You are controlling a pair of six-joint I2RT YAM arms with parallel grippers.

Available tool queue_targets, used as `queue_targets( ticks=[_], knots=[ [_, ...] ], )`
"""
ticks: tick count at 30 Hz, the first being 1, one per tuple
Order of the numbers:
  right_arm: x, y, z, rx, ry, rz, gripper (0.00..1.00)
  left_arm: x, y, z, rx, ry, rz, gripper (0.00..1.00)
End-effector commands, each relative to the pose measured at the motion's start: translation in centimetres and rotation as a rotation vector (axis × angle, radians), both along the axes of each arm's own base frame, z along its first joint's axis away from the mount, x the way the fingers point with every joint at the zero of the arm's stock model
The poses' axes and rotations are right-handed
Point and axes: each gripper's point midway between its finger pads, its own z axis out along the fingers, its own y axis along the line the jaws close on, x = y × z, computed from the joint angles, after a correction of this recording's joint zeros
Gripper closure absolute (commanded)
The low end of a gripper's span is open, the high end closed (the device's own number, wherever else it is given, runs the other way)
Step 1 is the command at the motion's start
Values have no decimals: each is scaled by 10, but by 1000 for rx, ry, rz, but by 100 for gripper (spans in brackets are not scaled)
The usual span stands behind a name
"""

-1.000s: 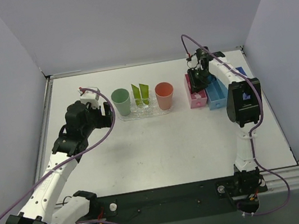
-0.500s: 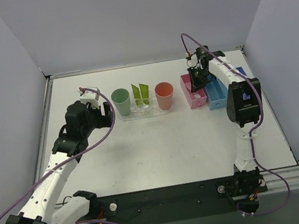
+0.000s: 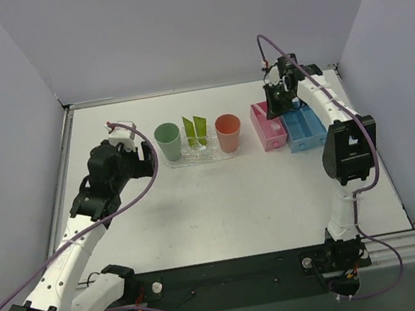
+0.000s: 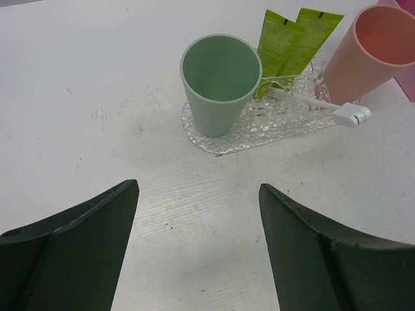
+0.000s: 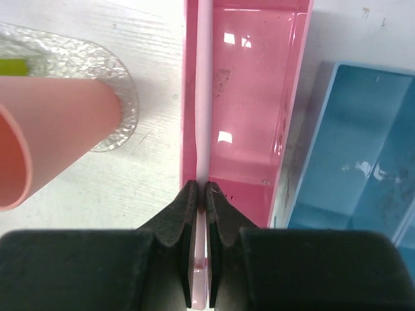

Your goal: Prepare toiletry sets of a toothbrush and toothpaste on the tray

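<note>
- The right fingers [image 5: 190, 197] are pressed together on a slim pale pink-white toothbrush [image 5: 203, 97], pinched near one end.
- From the tips, this held toothbrush runs straight ahead, in line with the left wall of the pink bin [image 5: 253, 84]. Whether it touches that wall cannot be told.
- The rest of the pink bin lies ahead of the right fingers and a little to their right. The blue bin [image 5: 350, 149] sits further right, just beside the pink one.
- Left of the right fingers is the salmon cup [image 5: 45, 136], standing on the rounded end of the clear bumpy tray [image 5: 113, 74].
- The left fingers [image 4: 107, 223] are spread wide with nothing between them, above bare table [image 4: 78, 97].
- Ahead of the left fingers, beyond the gap, lies the tray with the green cup [image 4: 220, 78] on its nearer end and the salmon cup on the far end.
- Between the cups two lime-green tubes [image 4: 288, 39] stand side by side, leaning a little.
- A second toothbrush [image 4: 305, 100] lies on the tray, on the side of the tubes that faces the left fingers. Its blocky white end pokes out past the tray's rim by the foot of the salmon cup.
- From above, the left fingers are near the tray's green-cup end — apart from it — and the right fingers hang over the pink bin.
</note>
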Motion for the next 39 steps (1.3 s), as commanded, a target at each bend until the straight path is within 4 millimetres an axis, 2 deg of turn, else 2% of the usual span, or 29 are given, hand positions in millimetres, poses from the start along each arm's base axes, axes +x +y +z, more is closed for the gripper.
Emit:
queue_targets(
  ticks=[1,2,3,4,6,7,9,10,11,13,14,15,16,18,20,21,22,25,30,35,39],
  knots=[
    [-18,-1,39,36,-41,-24,100,4,4,29,-20,-104,19,15],
    [-21,0,49,44,-62,-28,100,4,4,33,-22,-113,22,16],
    [-26,1,50,55,-57,-40,100,4,4,37,-30,-125,23,17],
    [-30,3,64,69,-84,-44,100,4,3,41,-38,-134,23,19],
    [-37,9,69,88,-106,-55,100,4,-2,54,-71,-154,20,25],
    [-43,18,84,105,-144,-61,100,4,-5,59,-86,-159,18,25],
    [-44,30,100,129,-218,-70,100,3,-17,73,-136,-171,11,26],
    [-56,43,103,149,-232,-85,100,2,-23,77,-159,-176,6,26],
    [-51,55,115,180,-296,-82,100,1,-31,82,-203,-172,2,26],
    [-61,72,120,226,-340,-90,100,-4,-56,94,-281,-188,-51,26],
    [-60,94,129,289,-381,-97,100,-7,-67,96,-348,-172,-60,26],
    [-62,103,135,330,-400,-105,100,-9,-83,104,-402,-184,-96,26],
    [-66,112,146,371,-434,-105,100,-11,-92,103,-441,-174,-110,26],
    [-71,139,151,438,-474,-115,100,-13,-112,116,-559,-189,-146,26],
    [-74,154,163,469,-523,-119,100,-20,-132,114,-615,-162,-188,26],
    [-80,167,165,476,-527,-119,100,-20,-142,111,-623,-146,-210,26],
    [-81,172,166,484,-530,-128,100,-23,-151,110,-630,-130,-232,26],
    [-88,188,171,519,-533,-138,100,-25,-165,102,-630,-90,-251,26],
    [-93,194,177,532,-589,-173,100,-27,-176,81,-636,-24,-249,25],
    [-97,198,180,523,-606,-160,100,-29,-188,75,-676,5,-284,25],
    [-100,200,181,533,-612,-154,100,-24,-196,63,-671,39,-282,25]
  ],
)
